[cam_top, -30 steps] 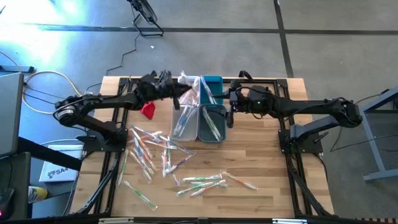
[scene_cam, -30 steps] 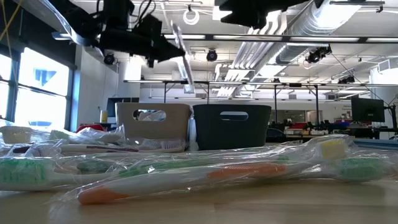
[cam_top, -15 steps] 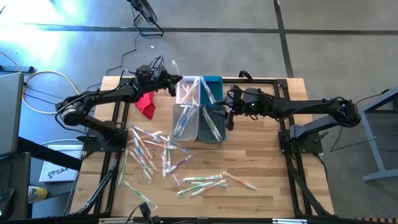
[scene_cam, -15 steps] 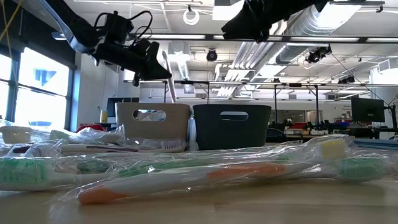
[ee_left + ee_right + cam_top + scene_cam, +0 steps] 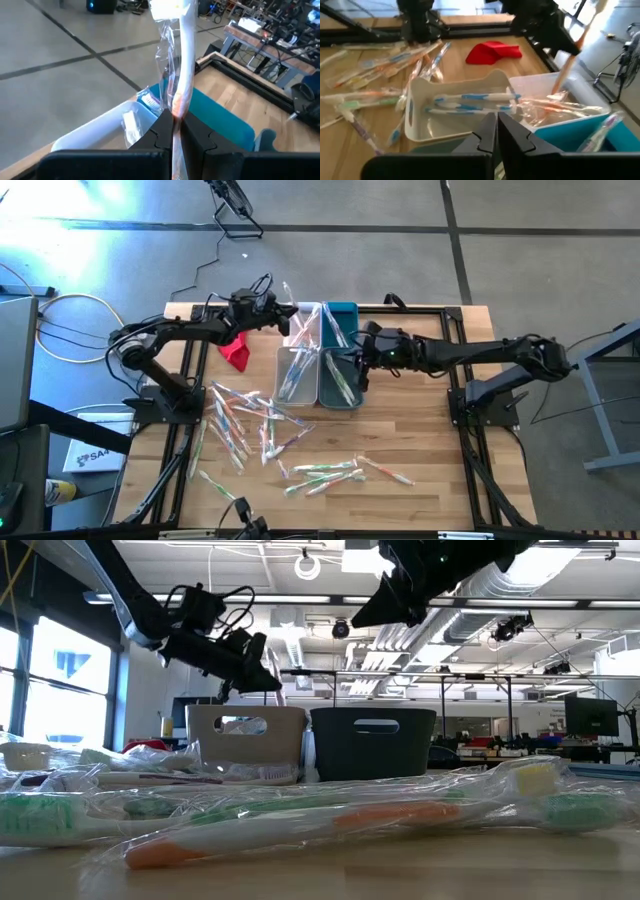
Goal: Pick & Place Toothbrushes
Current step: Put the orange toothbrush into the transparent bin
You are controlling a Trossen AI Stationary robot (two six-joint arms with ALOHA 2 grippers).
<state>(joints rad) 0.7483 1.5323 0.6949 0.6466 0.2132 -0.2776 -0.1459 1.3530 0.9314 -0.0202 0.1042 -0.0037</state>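
My left gripper (image 5: 286, 315) hangs over the far white bin (image 5: 303, 327), shut on a wrapped toothbrush (image 5: 182, 60) with an orange and white handle. My right gripper (image 5: 362, 368) is shut on nothing, above the right rim of the near dark teal bin (image 5: 340, 380). Many wrapped toothbrushes (image 5: 250, 420) lie flat on the wooden table, left of and nearer than the bins. Others lie in the near white bin (image 5: 465, 100) and stick out of the far bins. My left gripper pinches the wrapped toothbrush by the lower part of its handle (image 5: 176, 112) between its two fingers. The fingers come almost level from the table's left and lie across the handle. The toothbrush slants away to the far side, head end (image 5: 170, 9) up, its lower end down at the bin.
A far teal bin (image 5: 341, 318) stands beside the far white one. A red cloth (image 5: 237, 352) lies left of the bins, under my left arm. A second scatter of toothbrushes (image 5: 340, 473) lies near the table's front. A black frame (image 5: 440, 310) runs along the table's far and side edges.
My left gripper has sunk toward the far white bin with its toothbrush, and the toothbrush has turned from nearly upright to slanting. My right gripper has sunk a little over the dark teal bin and has shut on nothing.
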